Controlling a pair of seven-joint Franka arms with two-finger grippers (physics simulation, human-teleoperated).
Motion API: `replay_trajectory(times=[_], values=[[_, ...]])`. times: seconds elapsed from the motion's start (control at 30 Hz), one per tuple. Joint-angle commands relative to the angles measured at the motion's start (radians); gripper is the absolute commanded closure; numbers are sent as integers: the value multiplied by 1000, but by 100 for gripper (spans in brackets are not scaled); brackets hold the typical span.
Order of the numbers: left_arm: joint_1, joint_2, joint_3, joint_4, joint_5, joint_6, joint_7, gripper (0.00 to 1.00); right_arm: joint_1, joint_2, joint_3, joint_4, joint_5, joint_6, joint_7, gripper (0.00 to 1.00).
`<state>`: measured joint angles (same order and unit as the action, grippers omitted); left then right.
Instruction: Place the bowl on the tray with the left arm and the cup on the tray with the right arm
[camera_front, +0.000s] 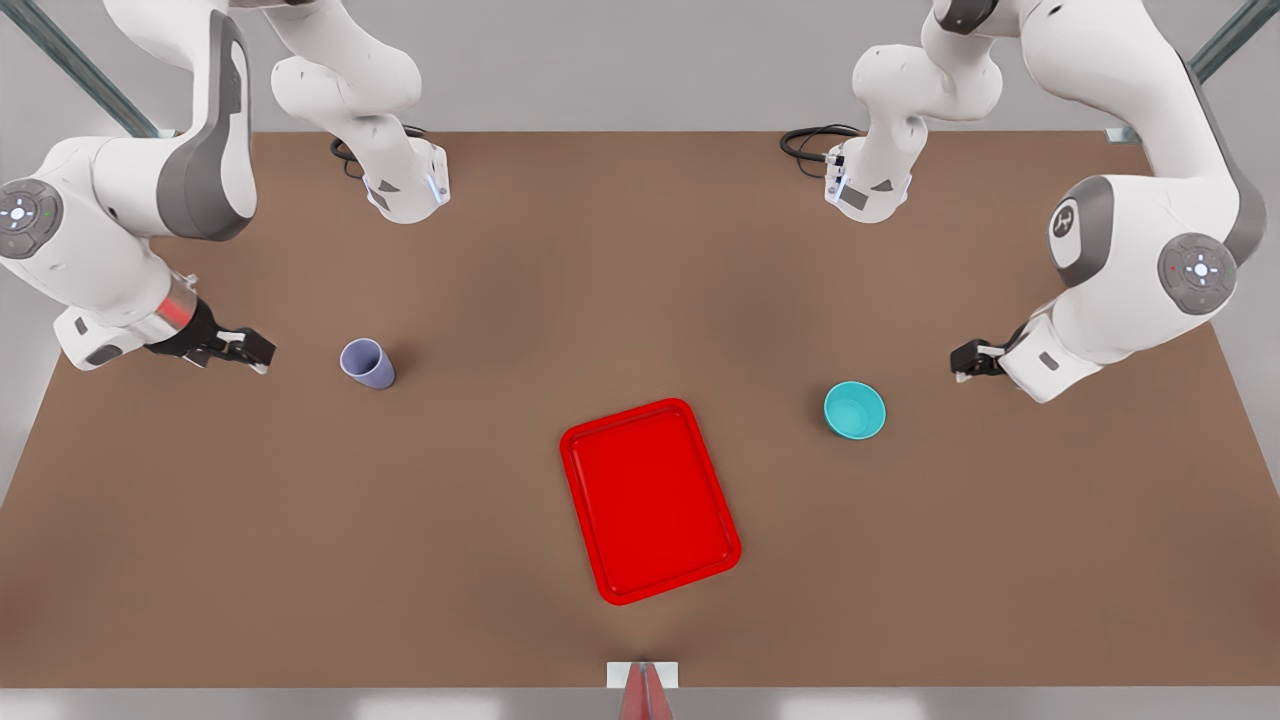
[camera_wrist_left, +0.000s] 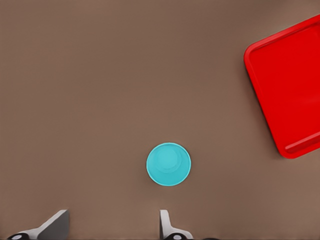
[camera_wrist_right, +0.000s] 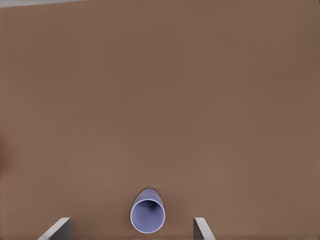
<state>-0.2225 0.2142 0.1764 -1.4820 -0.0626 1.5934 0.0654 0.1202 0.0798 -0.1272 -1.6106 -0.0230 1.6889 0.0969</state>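
Red tray (camera_front: 650, 500) bare, teal bowl (camera_front: 855, 410) – lavender cup (camera_front: 367, 362) hollow, left hand (camera_front: 962, 362), right hand (camera_front: 258, 352) wide

The front view looks steeply down on the brown table (camera_front: 640, 300) from the edge opposite the arm bases, taking in the whole top. The left wrist view looks straight down from close above the table, past its spread fingertips (camera_wrist_left: 165, 222), over the bowl (camera_wrist_left: 168, 164) and two corners of the tray (camera_wrist_left: 287, 85); the front view shares both, on its right and centre. The right wrist view likewise faces down, near the cup (camera_wrist_right: 148, 216), which the front view shows on its left.
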Motion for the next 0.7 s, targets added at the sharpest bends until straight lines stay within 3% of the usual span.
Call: replay_trajectory(times=[0.0,0.07,0.13,0.2,0.3,0.67], values=[[0,5,0,-3,9,-1,1,0,3,0,0,0,0,0,0,0],[0,89,-1,-1,6,-119,-9,0,3,0,0,0,0,0,0,0],[-3,68,-24,-368,-169,253,-10,0,3,0,0,-2,0,0,0,0],[-5,120,-40,-500,-281,490,-9,0,3,0,0,-2,0,0,1,0],[9,203,-38,-511,-335,576,25,0,3,0,0,0,0,0,1,0],[66,266,-37,-537,-335,577,143,0,3,0,0,0,0,0,0,0]])
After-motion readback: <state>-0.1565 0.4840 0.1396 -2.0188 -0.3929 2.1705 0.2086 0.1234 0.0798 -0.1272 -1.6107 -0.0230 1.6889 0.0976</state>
